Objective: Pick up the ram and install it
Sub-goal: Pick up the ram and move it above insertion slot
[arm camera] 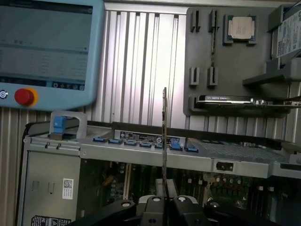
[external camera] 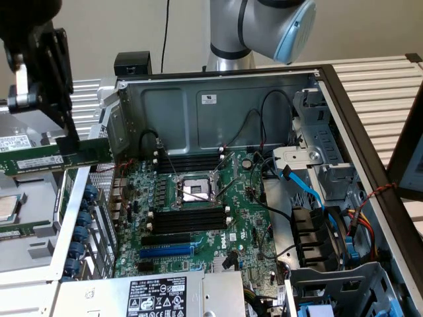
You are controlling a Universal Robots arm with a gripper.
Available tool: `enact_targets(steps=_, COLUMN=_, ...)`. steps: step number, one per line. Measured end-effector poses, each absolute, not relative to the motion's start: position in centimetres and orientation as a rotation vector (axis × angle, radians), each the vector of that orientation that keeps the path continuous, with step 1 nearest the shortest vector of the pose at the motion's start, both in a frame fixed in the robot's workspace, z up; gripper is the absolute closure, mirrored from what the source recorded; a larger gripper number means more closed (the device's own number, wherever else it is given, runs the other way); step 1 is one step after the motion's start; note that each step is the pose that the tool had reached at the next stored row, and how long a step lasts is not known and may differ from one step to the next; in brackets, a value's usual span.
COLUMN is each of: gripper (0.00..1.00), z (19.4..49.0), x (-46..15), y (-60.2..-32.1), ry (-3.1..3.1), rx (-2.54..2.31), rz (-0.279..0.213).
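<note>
hand [external camera: 67, 139] | clamped on ram [external camera: 46, 162] | white label, text unreadable

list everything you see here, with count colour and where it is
ram: one, green, outside the case's wall at the exterior view's left, gripped
case: one, grey, open, centre
motherboard: one, green, inside the case
black slots: two banks, black, on the motherboard
blue slot: one, blue, beside one black bank
teach pendant: one, light blue, beyond the case
arm: one, grey and blue, behind the case
gripper: one, black, shut on the ram
</note>
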State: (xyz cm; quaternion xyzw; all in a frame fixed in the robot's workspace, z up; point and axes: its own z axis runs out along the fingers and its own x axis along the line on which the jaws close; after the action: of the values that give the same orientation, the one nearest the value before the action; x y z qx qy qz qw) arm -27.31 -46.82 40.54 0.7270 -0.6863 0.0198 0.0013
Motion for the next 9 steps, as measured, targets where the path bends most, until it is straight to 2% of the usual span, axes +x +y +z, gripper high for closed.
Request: enact_targets(steps=9, gripper=0.88, z=40.5, x=-23.2, y=-46.8, ry=-2.155, rx=2.283, rz=0.061)
